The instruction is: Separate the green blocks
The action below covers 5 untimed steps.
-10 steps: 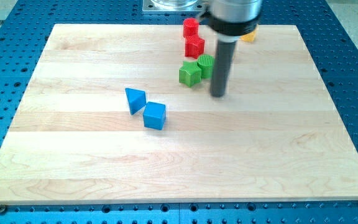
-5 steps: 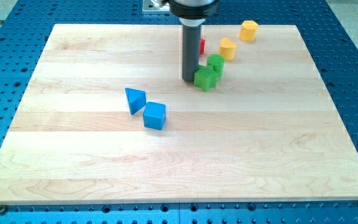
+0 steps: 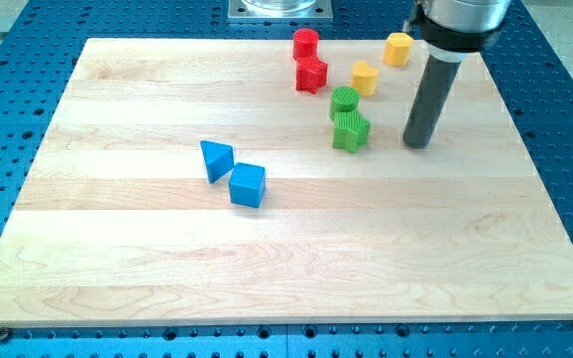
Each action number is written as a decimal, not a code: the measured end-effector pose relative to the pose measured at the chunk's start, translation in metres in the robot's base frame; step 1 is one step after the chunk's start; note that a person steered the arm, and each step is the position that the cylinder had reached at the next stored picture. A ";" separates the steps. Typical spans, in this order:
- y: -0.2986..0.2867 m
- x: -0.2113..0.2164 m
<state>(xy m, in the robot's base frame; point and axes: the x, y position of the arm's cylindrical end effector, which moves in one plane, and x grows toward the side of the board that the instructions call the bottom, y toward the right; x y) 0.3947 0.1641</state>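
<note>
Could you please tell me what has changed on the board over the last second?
My tip swung left around the green blocks, then back to their right. The green star block and green cylinder slid rightward, still touching, the cylinder now near a yellow block. Red blocks, blue blocks and the board stayed put.

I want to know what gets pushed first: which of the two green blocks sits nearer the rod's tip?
The lower green star block, left of my tip; the green cylinder sits above it, farther off.

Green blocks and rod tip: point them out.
Green cylinder (image 3: 344,99), camera view, top face.
Green star block (image 3: 350,131), camera view, front face.
My tip (image 3: 418,145), camera view, rod's very end, right of both.
</note>
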 end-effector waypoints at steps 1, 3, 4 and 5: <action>0.003 -0.039; -0.030 -0.042; -0.038 -0.051; -0.052 -0.052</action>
<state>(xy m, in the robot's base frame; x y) 0.3425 0.1124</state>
